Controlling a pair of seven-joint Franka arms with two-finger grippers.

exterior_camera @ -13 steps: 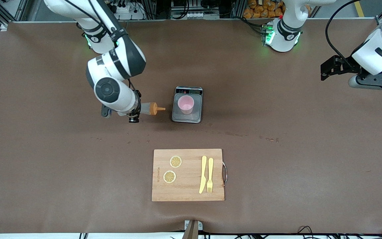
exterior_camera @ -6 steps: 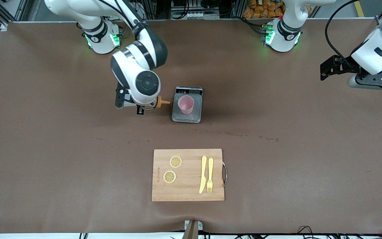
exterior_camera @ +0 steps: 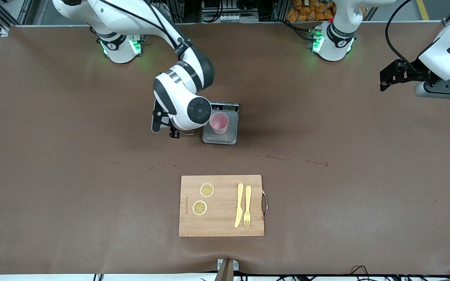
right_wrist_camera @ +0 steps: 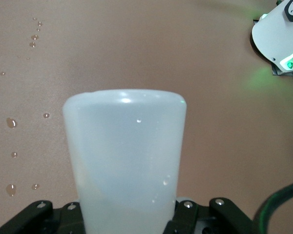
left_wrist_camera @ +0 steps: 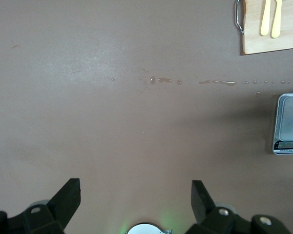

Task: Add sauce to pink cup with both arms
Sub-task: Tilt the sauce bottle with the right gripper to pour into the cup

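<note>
The pink cup (exterior_camera: 219,122) stands upright on the grey scale (exterior_camera: 221,137) mid-table. My right gripper (exterior_camera: 173,131) hangs just beside the scale, toward the right arm's end, shut on the sauce bottle. The bottle's translucent whitish body (right_wrist_camera: 124,161) fills the right wrist view, flat bottom at the top of the picture. In the front view the white wrist hides the bottle and its nozzle. My left gripper (exterior_camera: 390,76) waits open over the left arm's end of the table, its black fingers (left_wrist_camera: 67,195) spread wide with nothing between them. The scale (left_wrist_camera: 287,124) shows at the edge of the left wrist view.
A wooden cutting board (exterior_camera: 222,218) lies nearer the front camera than the scale, carrying two lemon slices (exterior_camera: 207,190), a yellow knife (exterior_camera: 239,205) and a fork (exterior_camera: 247,205). Small liquid drops (exterior_camera: 275,158) dot the brown table between board and scale.
The right arm has carried the bottle sideways toward the scale; the orange nozzle, visible before, is now hidden under the wrist beside the cup. The left gripper shifted slightly.
</note>
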